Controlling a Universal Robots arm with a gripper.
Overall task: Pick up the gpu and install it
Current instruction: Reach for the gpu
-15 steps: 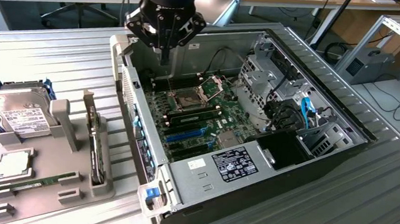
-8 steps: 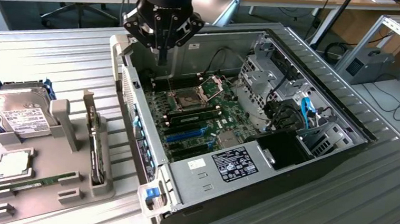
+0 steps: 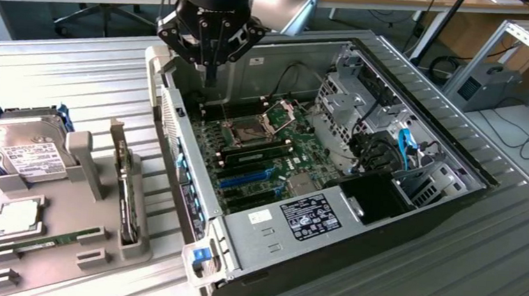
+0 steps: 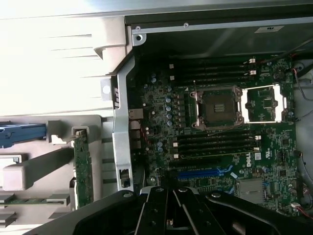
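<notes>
Only "DELL" on the motherboard is legible; the labels on the hard drive (image 3: 23,155) and power supply (image 3: 311,217) are too small.

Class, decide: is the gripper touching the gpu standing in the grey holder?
Apart. The exterior view shows the gripper above the open computer case, while the gpu stands in the holder beside the case, a plain gap between them.

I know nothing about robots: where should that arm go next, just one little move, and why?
Probably swing the pincer away from above the open computer case toward the gpu. The pincer is shut and looks empty, while the gpu stands on edge in its grey holder at the exterior view's left, outside the case.
</notes>
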